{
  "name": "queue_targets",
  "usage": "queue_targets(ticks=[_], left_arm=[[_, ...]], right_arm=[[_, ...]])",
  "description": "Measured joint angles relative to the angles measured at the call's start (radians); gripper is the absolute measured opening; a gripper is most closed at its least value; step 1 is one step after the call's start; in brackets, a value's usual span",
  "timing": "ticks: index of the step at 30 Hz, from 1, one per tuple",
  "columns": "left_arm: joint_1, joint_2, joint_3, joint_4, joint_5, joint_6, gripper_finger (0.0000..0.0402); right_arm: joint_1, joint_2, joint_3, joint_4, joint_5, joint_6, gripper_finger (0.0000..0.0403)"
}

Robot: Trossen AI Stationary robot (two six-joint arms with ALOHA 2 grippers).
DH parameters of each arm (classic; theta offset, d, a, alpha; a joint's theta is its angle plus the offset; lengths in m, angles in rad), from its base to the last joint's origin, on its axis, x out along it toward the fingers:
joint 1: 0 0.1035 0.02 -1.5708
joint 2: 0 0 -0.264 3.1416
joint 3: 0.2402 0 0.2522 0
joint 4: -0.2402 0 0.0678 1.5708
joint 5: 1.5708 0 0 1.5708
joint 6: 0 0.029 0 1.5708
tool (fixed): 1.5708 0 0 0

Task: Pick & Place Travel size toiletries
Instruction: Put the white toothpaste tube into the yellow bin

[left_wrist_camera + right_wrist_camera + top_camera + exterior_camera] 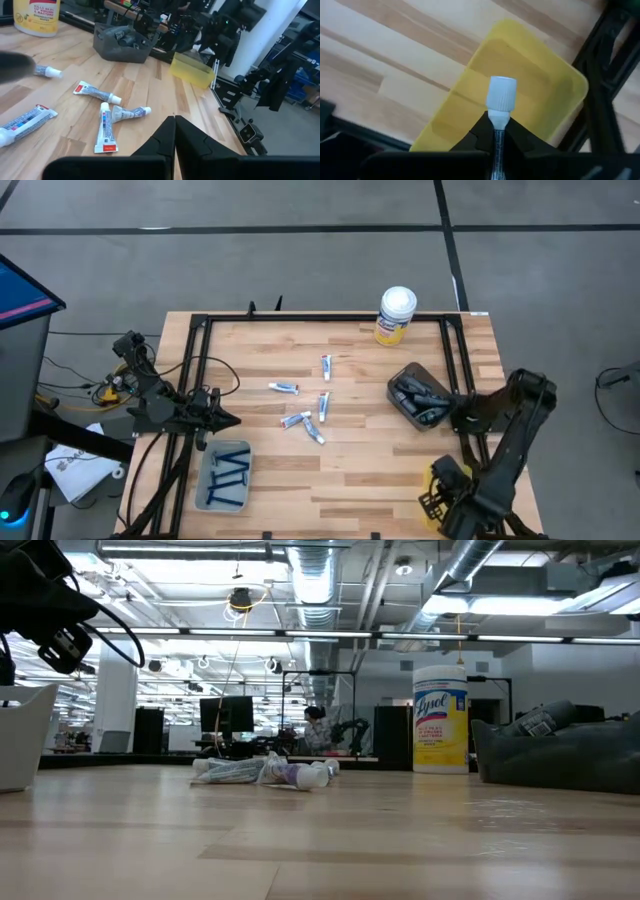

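Yellow tray (520, 100) below, we are holding a white tube (499, 107) clenched in our right tool (497, 131), needing next to release it.

Light wooden table (350, 450) is carrying five white tubes (305, 404) lying scattered mid-table, a yellow canister (396, 315) standing at the far edge, a dark tray (418, 398) (full of dark items) sitting right, a grey tray (225, 476) holding blue razors (229, 477) near left, a yellow tray (437, 492) sitting near right.
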Motion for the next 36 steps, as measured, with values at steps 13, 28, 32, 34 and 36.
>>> queue_targets(ticks=[13,28,32,34,36], left_arm=[[0.0,0.0,-0.001,0.01,0.0,-0.01,0.0001],[0.0,0.0,-0.001,0.022,0.0,-0.01,0.0001],[0.0,0.0,-0.001,0.027,0.0,-0.01,0.0001],[0.0,0.0,-0.001,0.031,0.0,-0.01,0.0001],[0.0,0.0,-0.001,0.034,0.0,-0.01,0.0001]], right_arm=[[-0.001,0.155,0.0,0.047,-0.023,0.01,0.0012],[-0.002,0.177,0.0,0.044,-0.014,0.027,0.0016],[-0.002,0.177,0.0,0.043,-0.013,0.032,0.0016],[-0.002,0.177,0.0,0.043,-0.013,0.033,0.0016],[-0.002,0.177,0.0,0.043,-0.005,0.033,0.0017]])
